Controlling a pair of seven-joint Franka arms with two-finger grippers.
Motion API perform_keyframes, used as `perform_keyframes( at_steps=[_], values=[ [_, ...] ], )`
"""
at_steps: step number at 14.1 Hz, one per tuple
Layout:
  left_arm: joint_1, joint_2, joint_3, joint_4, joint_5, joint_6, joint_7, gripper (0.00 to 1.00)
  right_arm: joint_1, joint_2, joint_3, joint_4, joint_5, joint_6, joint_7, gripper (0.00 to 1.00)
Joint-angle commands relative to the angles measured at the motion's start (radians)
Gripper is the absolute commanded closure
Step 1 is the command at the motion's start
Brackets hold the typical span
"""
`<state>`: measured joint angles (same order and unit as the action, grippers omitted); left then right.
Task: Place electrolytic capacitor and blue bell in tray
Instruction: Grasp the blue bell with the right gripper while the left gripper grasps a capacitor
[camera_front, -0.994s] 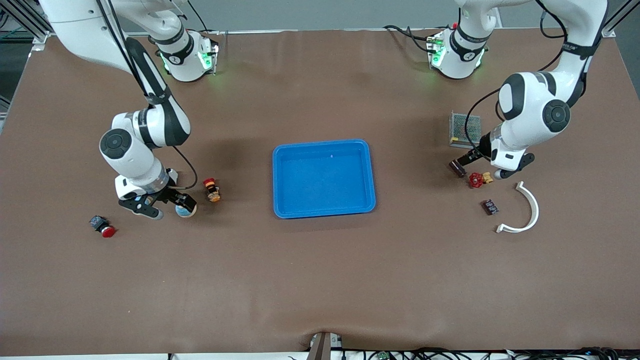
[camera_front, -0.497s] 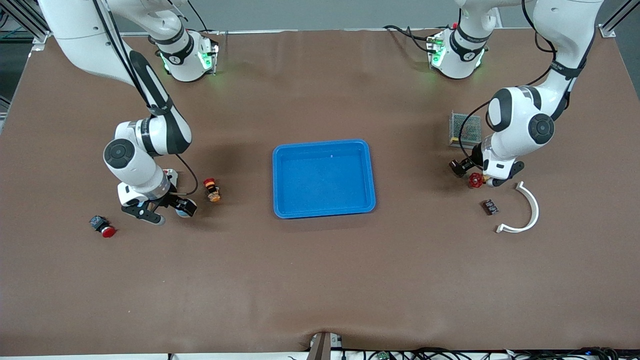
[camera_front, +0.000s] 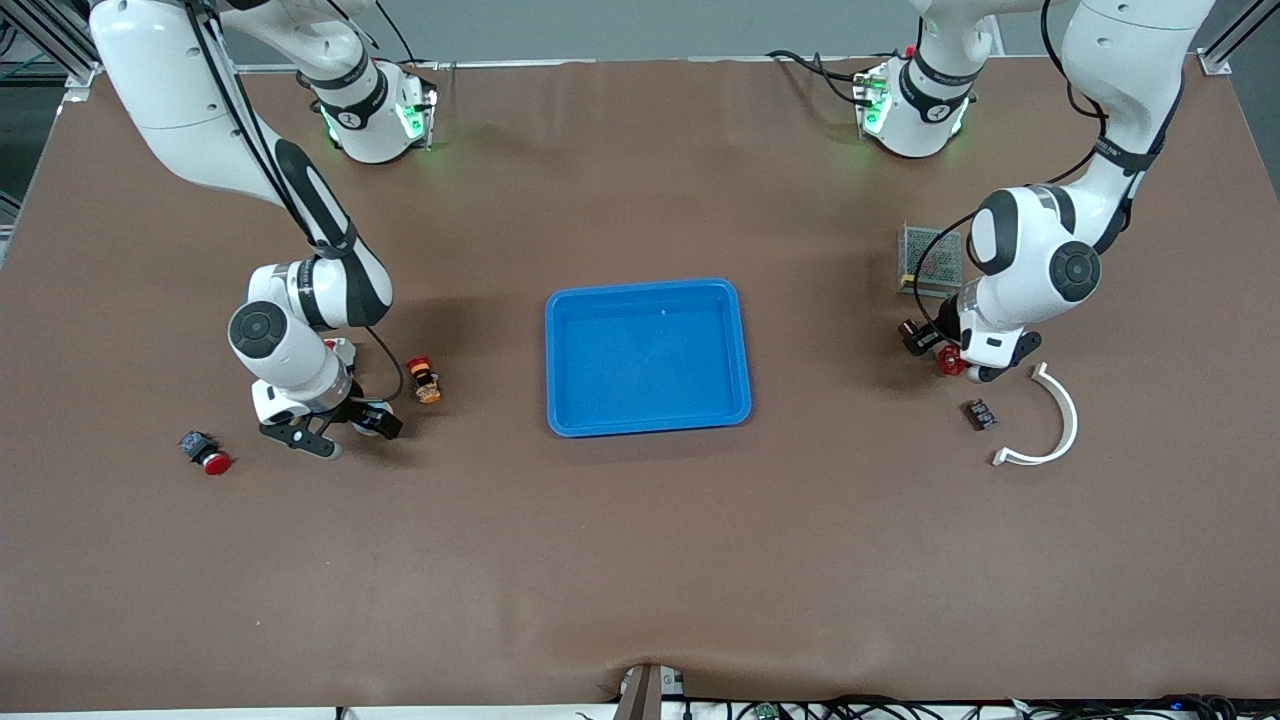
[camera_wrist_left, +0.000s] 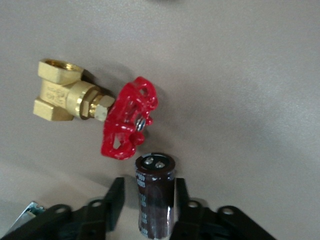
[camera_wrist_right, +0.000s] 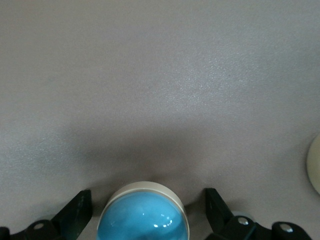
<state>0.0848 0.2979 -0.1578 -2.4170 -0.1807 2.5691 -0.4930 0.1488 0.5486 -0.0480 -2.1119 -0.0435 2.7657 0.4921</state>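
tray (camera_front: 647, 357) sits bare at frame centre. left gripper (camera_wrist_left: 146, 202) at right of frame, fingers closing on the capacitor (camera_wrist_left: 155, 192) beside a red valve (camera_wrist_left: 127, 125). right gripper (camera_wrist_right: 145, 210) at left, fingers wide apart around the blue bell (camera_wrist_right: 144, 215), ready to close.

The electrolytic capacitor (camera_wrist_left: 155, 195) runs off the left wrist frame's bottom edge. The blue bell (camera_wrist_right: 143, 214) is cut by the right wrist frame's bottom; the front view hides most of it under the right claw (camera_front: 334, 430).
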Motion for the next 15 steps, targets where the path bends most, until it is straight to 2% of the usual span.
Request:
perform_keyframes(
  at_steps=[1, 5, 8, 13, 14, 15],
  values=[
    [-0.011, 0.014, -0.008, 0.021, -0.017, 0.01, -0.013, 1.0, -0.005, 0.016, 0.008, 0.007, -0.016, -0.008, 0.017, 0.0],
    [-0.054, 0.004, -0.008, 0.042, -0.017, 0.0, -0.064, 1.0, 0.003, 0.004, 0.008, -0.013, -0.016, -0.017, 0.031, 0.0],
    [-0.083, -0.012, -0.008, 0.058, -0.017, -0.01, -0.096, 1.0, 0.018, -0.038, 0.011, -0.013, -0.016, -0.131, 0.074, 0.0],
    [-0.138, -0.037, -0.011, 0.14, -0.016, -0.133, -0.186, 1.0, 0.023, -0.062, 0.011, -0.013, -0.016, -0.175, 0.077, 0.0],
    [-0.164, -0.036, -0.011, 0.156, -0.016, -0.138, -0.221, 1.0, 0.023, -0.062, 0.011, -0.011, -0.016, -0.175, 0.071, 0.17],
    [-0.189, -0.033, -0.011, 0.168, -0.016, -0.138, -0.257, 1.0, 0.018, -0.065, 0.011, -0.01, -0.016, -0.175, 0.063, 0.48]
  ],
)
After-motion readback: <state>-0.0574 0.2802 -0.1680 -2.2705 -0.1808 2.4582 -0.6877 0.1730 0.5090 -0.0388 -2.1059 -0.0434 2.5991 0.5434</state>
